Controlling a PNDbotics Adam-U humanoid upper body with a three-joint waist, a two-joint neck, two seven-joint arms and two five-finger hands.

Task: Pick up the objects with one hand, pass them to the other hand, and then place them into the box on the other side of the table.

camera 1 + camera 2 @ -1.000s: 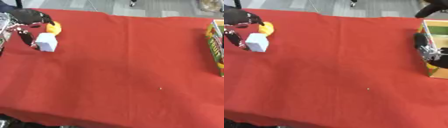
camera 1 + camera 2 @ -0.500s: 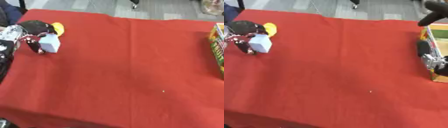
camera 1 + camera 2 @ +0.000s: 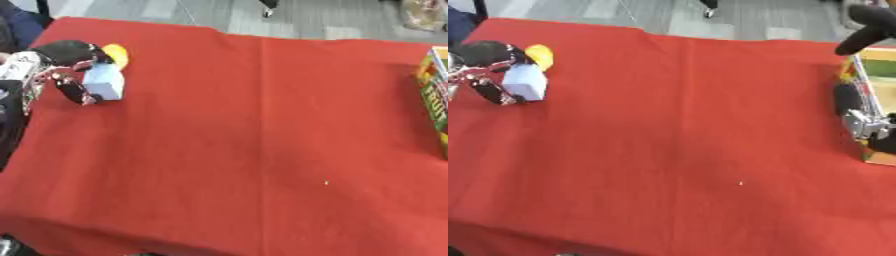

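A white block lies at the table's far left, with a yellow object just behind it. My left hand reaches in from the left edge. Its black fingers curl over the block's top and its thumb sits against the block's near side. The coloured box, green inside, stands at the right edge. My right hand hangs against the box's left wall, and its fingers are too unclear to read. My right hand's fingers show dark above the box.
A red cloth covers the whole table and has a small pale speck on it. Grey floor lies beyond the far edge. A dark blue shape sits at the upper left corner.
The camera has shifted a little. My left hand's fingers have drawn closer round the white block, which stays beside the yellow object. My right hand stays at the box.
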